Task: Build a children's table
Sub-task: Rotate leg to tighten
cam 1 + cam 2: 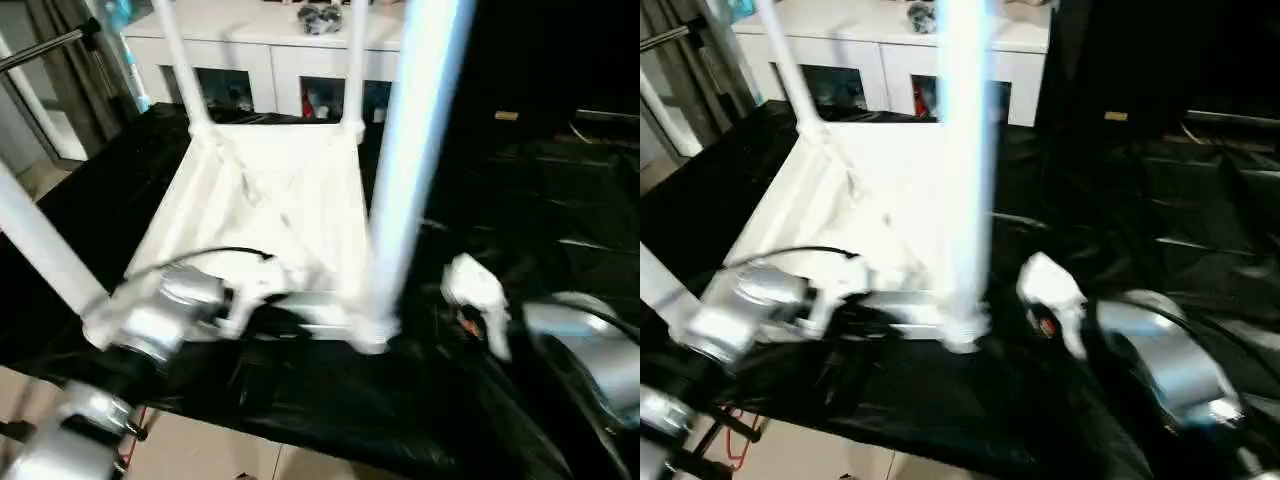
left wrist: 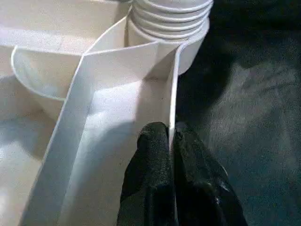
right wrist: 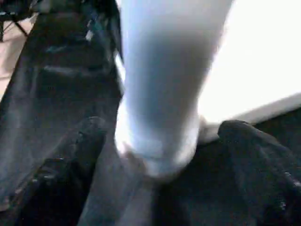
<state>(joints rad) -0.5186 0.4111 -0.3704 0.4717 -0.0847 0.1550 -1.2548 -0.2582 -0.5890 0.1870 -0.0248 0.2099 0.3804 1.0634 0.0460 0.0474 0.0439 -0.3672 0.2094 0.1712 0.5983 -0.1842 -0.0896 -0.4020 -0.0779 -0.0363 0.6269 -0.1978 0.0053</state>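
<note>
Table [image 1: 270,200]: upside down, legs up, so you can seat them.
Left gripper [image 2: 170,141]: pinching rim wall [image 2: 173,94], steadies it.
Right gripper [image 3: 160,136]: spread, 3 o'clock of near leg [image 1: 410,150].

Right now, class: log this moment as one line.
left gripper: shut on tabletop rim | right gripper: open right of near leg | four legs socketed | cloth: black

A white cabinet [image 1: 270,50] with glass doors stands behind the black-covered worktop [image 1: 540,200].
</note>
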